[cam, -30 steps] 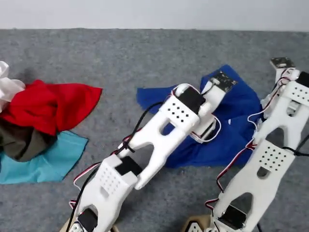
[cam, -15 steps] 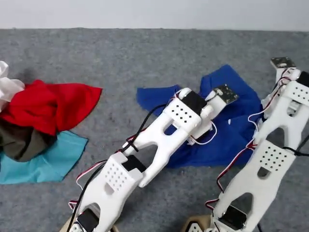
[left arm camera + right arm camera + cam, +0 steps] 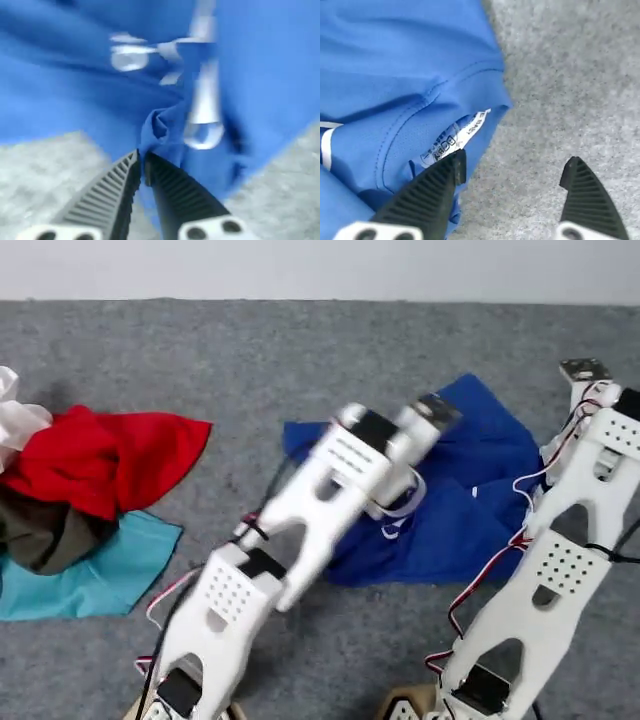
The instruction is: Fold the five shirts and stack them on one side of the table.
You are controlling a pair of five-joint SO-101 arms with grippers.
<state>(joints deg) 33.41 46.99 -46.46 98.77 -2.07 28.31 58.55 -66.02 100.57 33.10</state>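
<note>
The blue shirt (image 3: pixel 480 510) lies rumpled at centre right of the high view on the grey surface (image 3: pixel 250 360). The left tool (image 3: pixel 142 162) is pressed together on a small bunched fold of it. The right tool (image 3: pixel 516 167) is spread, one finger at the shirt's labelled edge and the other over bare surface.

The pinch looks thin, so the left should draw low and steadily. The right would do well to close on that edge and anchor the cloth. The red shirt (image 3: pixel 100 460) and teal shirt (image 3: pixel 110 560) lie heaped at far left.

We see soft, even light from above on the grey surface (image 3: pixel 300 350). Faint shadows sit beneath the red shirt (image 3: pixel 110 455) and the edge of the blue shirt (image 3: pixel 395 60). The left arm (image 3: pixel 330 475) looks smeared; close to its wrist camera the blue cloth is blurred and streaked.
</note>
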